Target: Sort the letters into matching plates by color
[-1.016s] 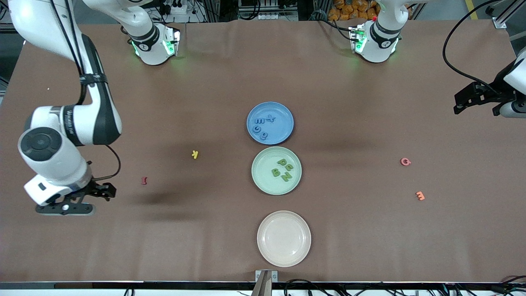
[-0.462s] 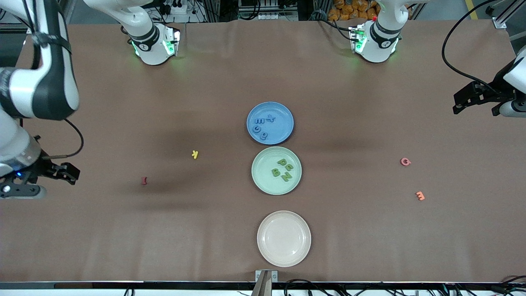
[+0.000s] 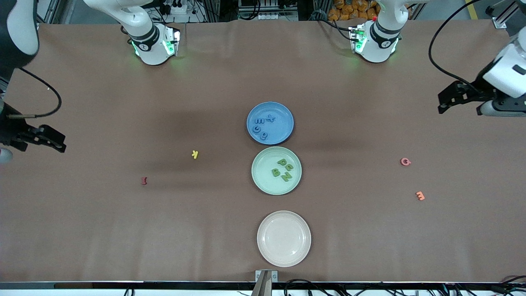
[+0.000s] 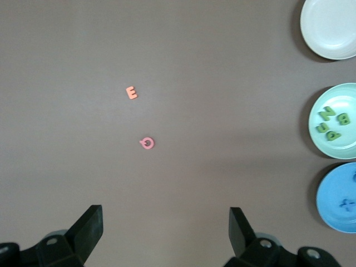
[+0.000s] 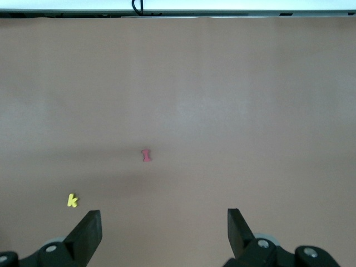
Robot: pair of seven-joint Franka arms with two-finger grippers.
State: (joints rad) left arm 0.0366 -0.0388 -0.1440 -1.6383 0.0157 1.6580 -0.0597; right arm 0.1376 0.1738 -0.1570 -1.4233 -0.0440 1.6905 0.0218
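Several blue letters (image 3: 263,125) lie in the blue plate (image 3: 284,128) at mid-table. Beside it, nearer the front camera, the mint green plate (image 3: 262,163) holds several green letters (image 3: 282,169). The left wrist view shows both plates, the blue plate (image 4: 334,189) and the green plate (image 4: 339,149), at its edge. My left gripper (image 3: 444,100) hangs open and empty over the left arm's end of the table, and its open span (image 4: 166,216) frames bare cloth. My right gripper (image 3: 59,142) is open and empty over the right arm's end, its span (image 5: 164,217) also over bare cloth.
A cream plate (image 3: 283,238) sits nearest the front camera. A yellow letter (image 3: 195,154) and a dark red letter (image 3: 144,180) lie toward the right arm's end. A pink letter (image 3: 405,162) and an orange letter (image 3: 420,196) lie toward the left arm's end.
The right arm has swung outward toward its end of the table, carrying its open gripper away from the dark red letter. The left gripper has shifted slightly. Plates and letters have not moved.
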